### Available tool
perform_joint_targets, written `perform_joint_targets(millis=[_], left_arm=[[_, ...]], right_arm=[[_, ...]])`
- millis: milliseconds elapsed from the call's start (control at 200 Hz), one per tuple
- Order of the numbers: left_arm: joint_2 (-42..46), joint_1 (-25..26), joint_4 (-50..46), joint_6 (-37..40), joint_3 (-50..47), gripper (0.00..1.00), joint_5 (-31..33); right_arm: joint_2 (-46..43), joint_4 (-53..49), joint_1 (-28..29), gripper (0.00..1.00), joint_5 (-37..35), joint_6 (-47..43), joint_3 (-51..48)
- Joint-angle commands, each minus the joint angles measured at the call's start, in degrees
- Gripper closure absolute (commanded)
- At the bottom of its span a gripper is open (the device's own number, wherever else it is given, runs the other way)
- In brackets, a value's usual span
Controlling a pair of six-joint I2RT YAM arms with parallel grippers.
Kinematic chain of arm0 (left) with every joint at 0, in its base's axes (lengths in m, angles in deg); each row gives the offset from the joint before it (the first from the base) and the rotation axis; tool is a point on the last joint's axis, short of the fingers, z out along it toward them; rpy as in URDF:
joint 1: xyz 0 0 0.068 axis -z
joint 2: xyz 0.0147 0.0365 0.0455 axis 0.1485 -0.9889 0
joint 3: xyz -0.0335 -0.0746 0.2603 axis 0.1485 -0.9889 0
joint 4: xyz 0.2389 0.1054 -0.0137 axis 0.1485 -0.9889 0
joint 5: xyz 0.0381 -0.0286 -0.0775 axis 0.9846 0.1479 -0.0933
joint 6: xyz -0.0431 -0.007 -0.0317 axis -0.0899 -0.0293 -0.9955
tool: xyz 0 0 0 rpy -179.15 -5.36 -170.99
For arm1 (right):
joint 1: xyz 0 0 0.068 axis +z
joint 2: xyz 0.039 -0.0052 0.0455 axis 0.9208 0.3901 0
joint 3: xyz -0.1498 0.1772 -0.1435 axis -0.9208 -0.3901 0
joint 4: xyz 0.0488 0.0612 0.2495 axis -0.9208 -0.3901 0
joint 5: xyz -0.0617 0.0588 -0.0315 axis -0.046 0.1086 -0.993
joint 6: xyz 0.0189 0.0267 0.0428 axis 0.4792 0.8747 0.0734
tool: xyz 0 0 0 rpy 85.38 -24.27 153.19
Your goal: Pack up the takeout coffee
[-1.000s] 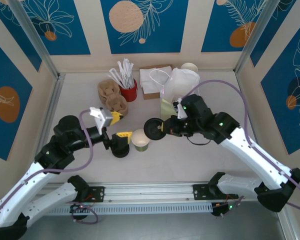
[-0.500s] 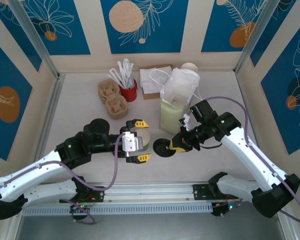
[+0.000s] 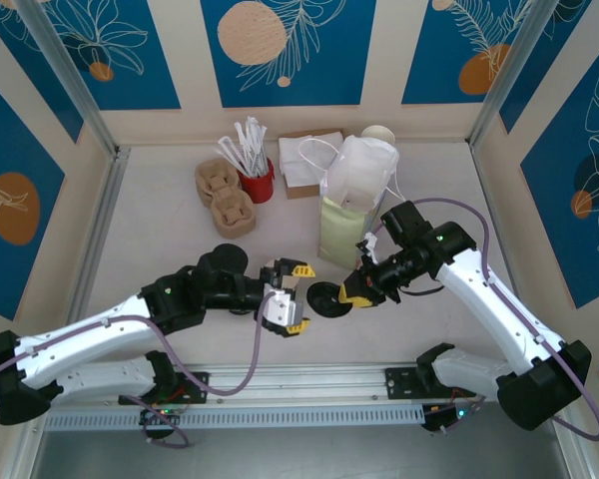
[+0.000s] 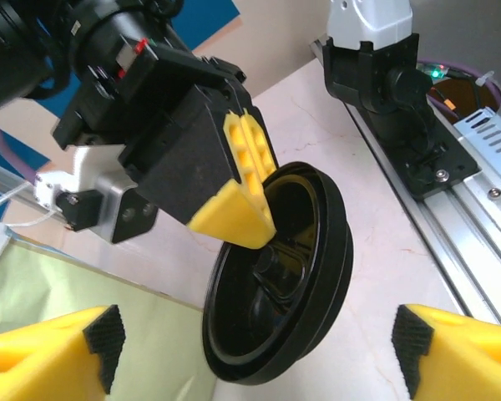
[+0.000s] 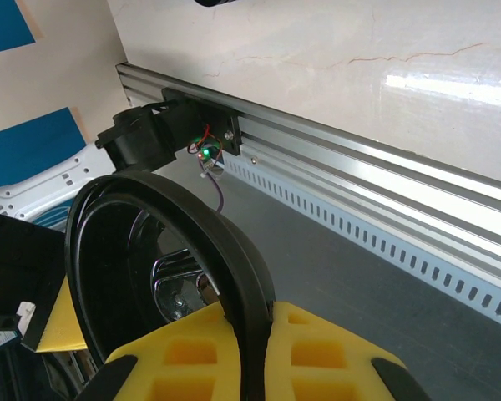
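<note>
The right pincer (image 3: 348,293) pinches the coffee's black lid (image 3: 325,297) by its rim, looks light, thin & bendy, just beside the wide-open left pincer (image 3: 298,297), over the table (image 3: 160,220); cup's spot unclear.

the top view looks steeply down from above and behind the arm bases, taking in the whole pale bench (image 3: 150,220). the left wrist view sits low and close, facing the right hand (image 4: 252,213) and the round black plastic lid (image 4: 284,284) it pinches. the right wrist view looks along that lid's rim, very near, towards the ribbed aluminium rail (image 5: 359,175). all three share the lid.
</note>
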State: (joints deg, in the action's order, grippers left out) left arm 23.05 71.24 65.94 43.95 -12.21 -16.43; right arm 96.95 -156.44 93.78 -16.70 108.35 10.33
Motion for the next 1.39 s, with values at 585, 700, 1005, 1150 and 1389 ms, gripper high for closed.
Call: perform_joint_targets(millis=[585,700,1005,1150,1389], left_arm=[[-2.83,1.11,1.57,2.48,2.48,0.64,-0.03],[-3.18,1.3,1.69,2.64,2.51,0.48,-0.82],[-4.37,2.26,2.14,3.32,2.39,0.42,0.16],[-4.73,2.41,2.99,2.97,2.46,0.52,0.28],[-2.54,2.32,2.87,2.61,1.56,0.48,0.02]], right_arm=[[0.22,-2.08,-0.55,1.0,3.21,-1.26,0.76],[0.3,-2.0,-0.64,1.0,3.53,-1.35,0.65],[0.31,-1.65,-0.64,1.0,4.15,-1.0,0.16],[0.31,-1.38,-0.62,1.0,4.13,-0.95,-0.46],[0.39,-1.77,-1.23,1.0,2.88,-1.2,-0.65]])
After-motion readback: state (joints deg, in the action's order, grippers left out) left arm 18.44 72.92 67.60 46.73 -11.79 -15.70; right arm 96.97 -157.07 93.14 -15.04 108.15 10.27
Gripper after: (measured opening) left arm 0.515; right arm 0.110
